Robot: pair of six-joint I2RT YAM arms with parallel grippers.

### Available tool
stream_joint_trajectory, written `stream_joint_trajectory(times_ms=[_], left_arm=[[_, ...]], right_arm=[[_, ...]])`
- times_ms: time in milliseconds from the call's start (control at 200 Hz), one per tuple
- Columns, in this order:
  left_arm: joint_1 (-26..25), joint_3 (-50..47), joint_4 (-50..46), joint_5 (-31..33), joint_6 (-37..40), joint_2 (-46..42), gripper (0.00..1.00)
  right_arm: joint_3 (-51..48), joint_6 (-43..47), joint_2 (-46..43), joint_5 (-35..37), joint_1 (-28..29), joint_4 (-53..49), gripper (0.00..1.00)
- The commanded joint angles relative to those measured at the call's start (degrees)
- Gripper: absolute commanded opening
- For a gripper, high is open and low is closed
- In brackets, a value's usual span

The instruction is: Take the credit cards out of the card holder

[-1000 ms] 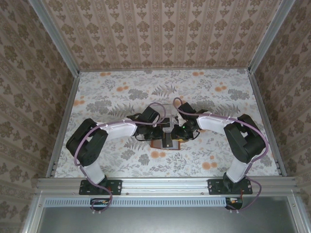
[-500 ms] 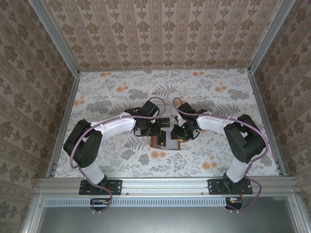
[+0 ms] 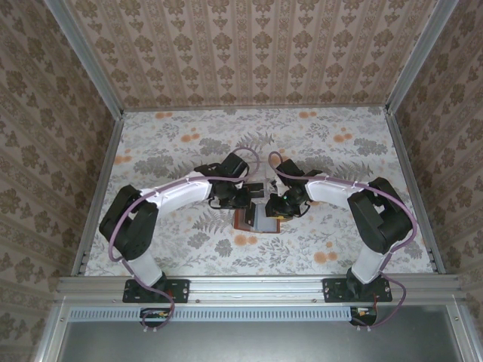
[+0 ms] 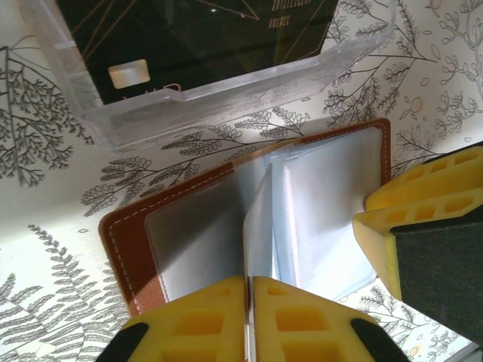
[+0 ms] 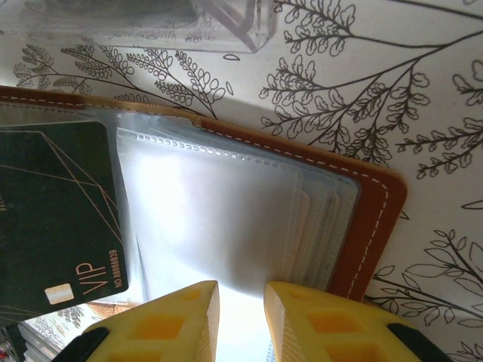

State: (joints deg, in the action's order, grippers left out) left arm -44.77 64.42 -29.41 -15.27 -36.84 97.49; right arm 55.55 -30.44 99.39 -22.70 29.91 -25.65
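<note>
The card holder [image 4: 124,249] lies open on the table, brown leather with clear grey sleeves [image 5: 211,211]. My left gripper [image 4: 250,283] is shut on a thin grey credit card [image 4: 255,226], seen edge-on above the holder's middle fold. In the right wrist view a dark card marked VIP [image 5: 53,204] hangs over the holder's left half. My right gripper [image 5: 241,290] stands narrowly open, its tips down on the top sleeve at the holder's near edge. From above, both grippers [image 3: 253,200] [image 3: 273,210] meet over the card holder [image 3: 256,221].
A clear plastic tray [image 4: 226,83] sits just beyond the holder with a dark card [image 4: 189,30] inside. The right gripper's yellow fingers [image 4: 423,188] crowd the holder's right edge. Patterned walls enclose the table on three sides.
My left gripper has risen a little above the holder. The right arm has stayed still.
</note>
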Motion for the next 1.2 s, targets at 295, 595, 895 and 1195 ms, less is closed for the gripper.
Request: stream_joint_trajectory(times_ms=[295, 595, 895, 1195], left_arm=[[-3.7, -0.7, 1.4, 0.0, -4.0, 0.3, 0.15], [-4.8, -2.6, 1.4, 0.9, -5.6, -0.2, 0.14], [-4.9, 0.6, -3.1, 4.6, -3.7, -1.8, 0.07], [-3.0, 7.5, -9.4, 7.3, 11.0, -3.1, 0.03]], right_arm=[[-1.5, 0.6, 1.5, 6.0, 0.0, -4.2, 0.28], [-1.7, 0.4, 1.1, 6.1, 0.0, -4.2, 0.28], [-0.8, 0.7, -1.1, 6.9, 0.0, -5.5, 0.28], [0.3, -0.6, -10.1, 5.1, -1.4, -6.6, 0.28]])
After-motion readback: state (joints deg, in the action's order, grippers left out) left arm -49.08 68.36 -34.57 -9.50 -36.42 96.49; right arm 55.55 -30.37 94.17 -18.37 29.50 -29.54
